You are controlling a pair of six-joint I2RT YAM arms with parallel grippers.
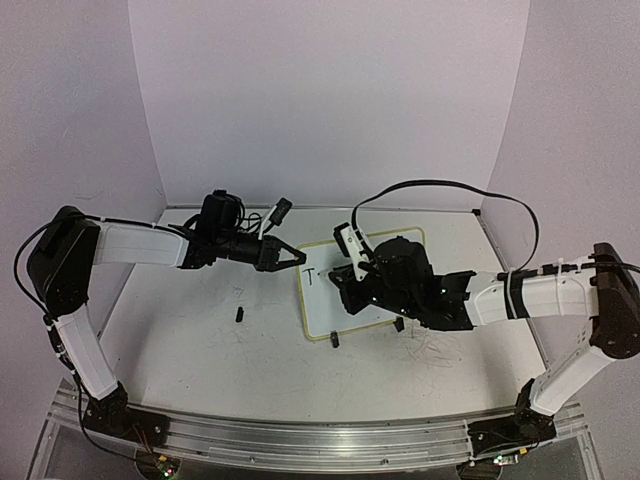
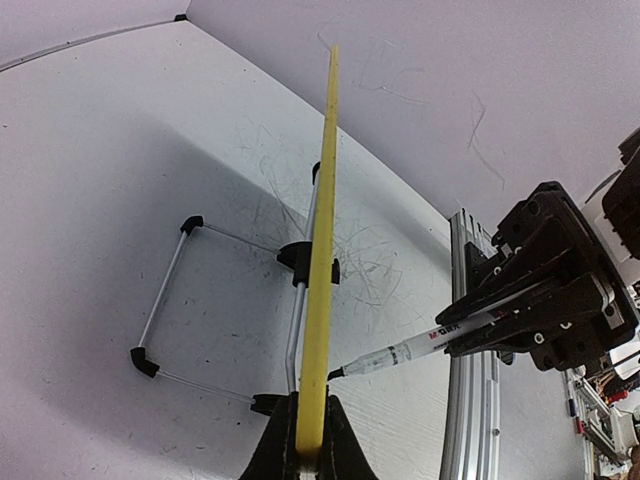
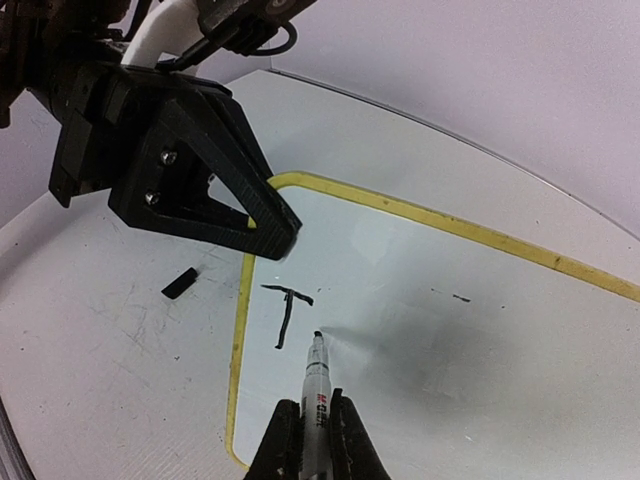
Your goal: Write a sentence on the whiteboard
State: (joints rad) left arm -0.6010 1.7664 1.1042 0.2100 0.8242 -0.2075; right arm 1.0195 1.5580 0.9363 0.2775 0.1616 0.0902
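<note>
We hold the marker (image 3: 317,375) in the right pincer (image 3: 315,440), jaws narrow and clamped on the barrel, with the tip pointing away from us onto the board (image 3: 450,330). The left pincer (image 3: 270,225) is closed on the board's yellow left rim, steadying it on the desk (image 3: 110,330). The sentence (image 3: 287,315) is so far a lone T, close to that rim. The tip sits just right of the T's stem, near its foot; we cannot tell whether it touches the surface. From the T the board's long axis runs off to the right, almost bare. We judge that the next letter belongs rightward of the tip, away from the left pincer. The right arm is the one to write it; the left has only to hold the rim.
</note>
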